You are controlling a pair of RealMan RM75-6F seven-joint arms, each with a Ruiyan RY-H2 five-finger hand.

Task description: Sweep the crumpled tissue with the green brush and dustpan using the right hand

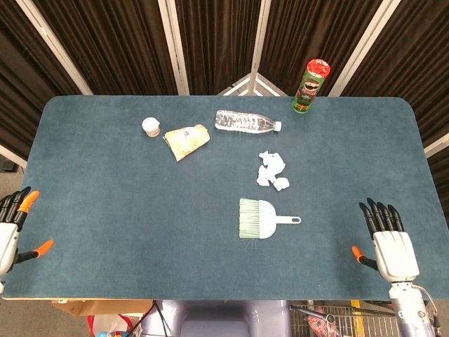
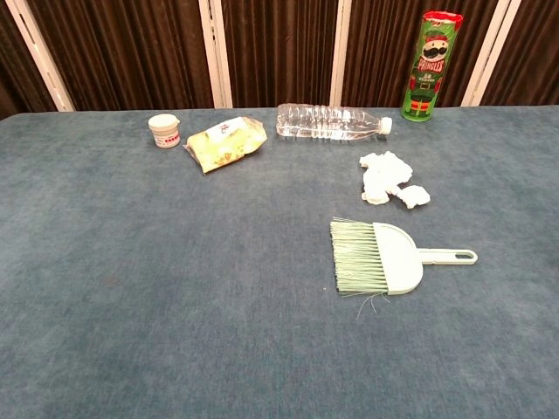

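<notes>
A pale green brush and dustpan (image 1: 259, 219) (image 2: 380, 258) lies flat mid-table, bristles to the left, handle pointing right. Just beyond it lies the white crumpled tissue (image 1: 272, 170) (image 2: 389, 177) in a few clumps. My right hand (image 1: 389, 244) hovers over the front right corner of the table, fingers spread, holding nothing, well right of the brush handle. At the front left edge my left hand (image 1: 11, 232) is also spread and empty. Neither hand shows in the chest view.
A clear plastic bottle (image 1: 245, 122) lies on its side at the back. A green chip can (image 1: 309, 86) stands at the back right. A yellow snack bag (image 1: 186, 140) and a small white jar (image 1: 151, 126) sit at the back left on the blue table (image 1: 105, 196).
</notes>
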